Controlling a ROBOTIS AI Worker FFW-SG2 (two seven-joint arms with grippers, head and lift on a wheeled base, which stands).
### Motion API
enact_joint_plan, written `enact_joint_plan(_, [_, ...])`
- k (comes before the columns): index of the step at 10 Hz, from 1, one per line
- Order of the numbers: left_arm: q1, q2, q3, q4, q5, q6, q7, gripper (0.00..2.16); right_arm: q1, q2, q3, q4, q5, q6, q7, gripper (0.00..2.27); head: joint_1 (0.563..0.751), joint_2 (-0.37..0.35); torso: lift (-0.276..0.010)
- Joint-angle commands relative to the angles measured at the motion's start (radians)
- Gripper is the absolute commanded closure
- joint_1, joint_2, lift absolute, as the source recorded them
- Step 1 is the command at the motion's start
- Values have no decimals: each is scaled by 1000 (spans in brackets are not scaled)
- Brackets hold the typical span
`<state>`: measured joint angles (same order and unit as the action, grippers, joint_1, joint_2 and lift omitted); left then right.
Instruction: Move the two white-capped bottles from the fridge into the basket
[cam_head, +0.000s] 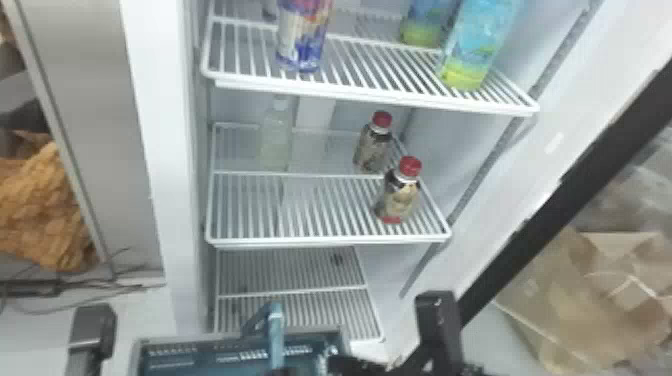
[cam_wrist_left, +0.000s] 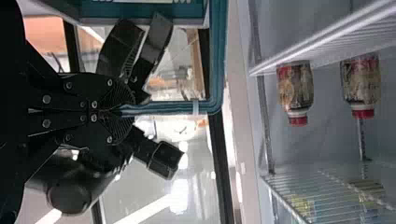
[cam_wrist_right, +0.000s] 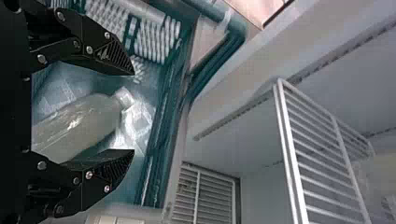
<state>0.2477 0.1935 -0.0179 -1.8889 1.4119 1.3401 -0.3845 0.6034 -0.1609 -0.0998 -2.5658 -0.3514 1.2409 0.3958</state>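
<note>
One white-capped bottle (cam_head: 275, 142) stands at the left of the fridge's middle shelf. The other white-capped bottle (cam_wrist_right: 81, 122) lies on its side inside the basket (cam_head: 145, 350), between the spread fingers of my right gripper (cam_wrist_right: 133, 112) in the right wrist view. In the head view my right gripper (cam_head: 355, 369) is at the basket's right end, low in front of the fridge. My left gripper (cam_head: 284, 372) is at the basket's teal handle (cam_head: 276, 335); in the left wrist view this left gripper (cam_wrist_left: 119, 111) is shut on that handle (cam_wrist_left: 159, 108).
Two red-capped bottles (cam_head: 400, 192) stand on the middle shelf's right side. Above, the upper shelf (cam_head: 370, 92) carries several taller bottles. The fridge's side wall and open door (cam_head: 560, 190) bound the right; a grey panel (cam_head: 100, 100) is left. White gaps show in the basket's slotted walls.
</note>
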Motion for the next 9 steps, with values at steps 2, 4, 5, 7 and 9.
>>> enact_joint_plan(2, [0,0,2,0,0,0,1,1154,15,14,-14,-35,40,-82,-15,496,695,-328,-260])
enact_joint_plan(4, [3,0,4,0,2,0,1,1154,25,30,-36,-74,116,-242,-32,496,695,-335,-260])
enact_joint_plan(5, [3,0,4,0,0,0,1,1154,17,30,-34,-64,118,-318,-52,496,695,-350,-260])
enact_joint_plan(7, [3,0,4,0,2,0,1,1154,-51,30,-18,54,116,-465,-60,493,695,-350,-260])
enact_joint_plan(9, [5,-2,8,0,2,0,1,1154,-93,21,30,142,114,-664,-78,493,695,-341,-260])
